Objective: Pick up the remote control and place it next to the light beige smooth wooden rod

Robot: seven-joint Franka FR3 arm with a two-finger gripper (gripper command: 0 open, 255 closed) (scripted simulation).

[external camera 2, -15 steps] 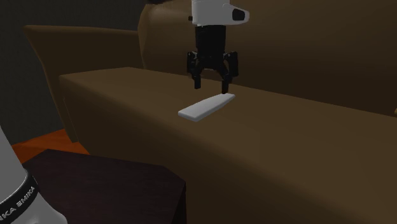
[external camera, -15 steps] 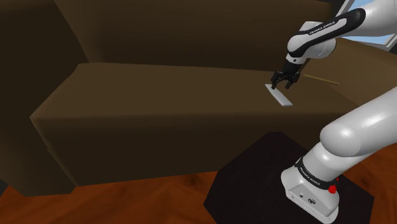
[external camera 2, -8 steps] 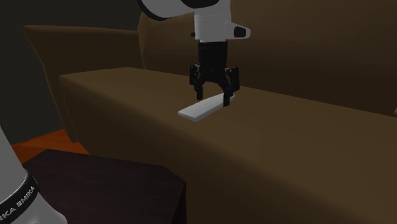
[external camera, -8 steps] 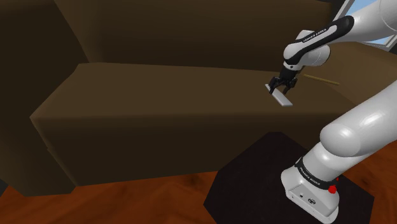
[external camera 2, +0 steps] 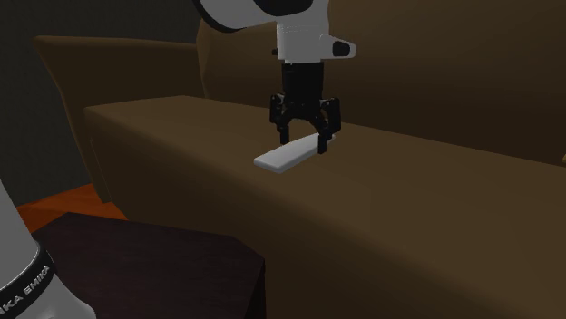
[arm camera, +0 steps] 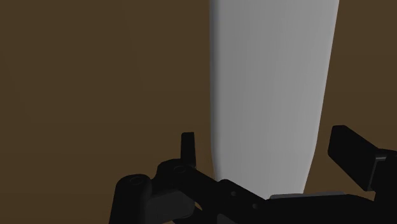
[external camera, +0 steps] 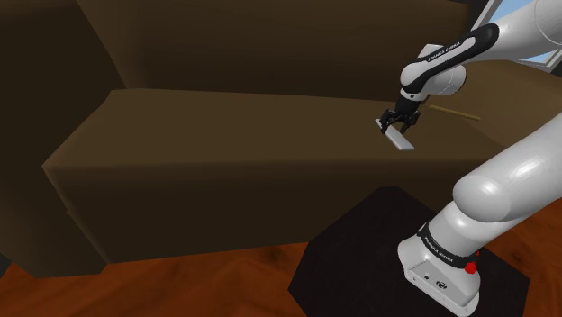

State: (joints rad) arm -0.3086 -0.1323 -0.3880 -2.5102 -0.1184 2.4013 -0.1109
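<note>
Arm (external camera: pixel 504 185) stretched over the sofa (external camera: pixel 225 126), gripper (external camera 2: pixel 304 140) pointing down at one end of the white remote (external camera 2: pixel 283 158) lying flat on the seat, fingers (arm camera: pixel 186 145) spread astride it, gaps visible in the wrist view, thin rod (external camera: pixel 457 113) beyond in the shoulder view.

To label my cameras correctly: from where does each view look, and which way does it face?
Shoulder: beside the stand, looking down across the sofa; stand and arm show.
Second exterior: low before the sofa, facing its backrest; gripper and arm link show.
Wrist: on the hand, looking down at the remote; fingers show.
Shared: the open gripper straddling the remote.
</note>
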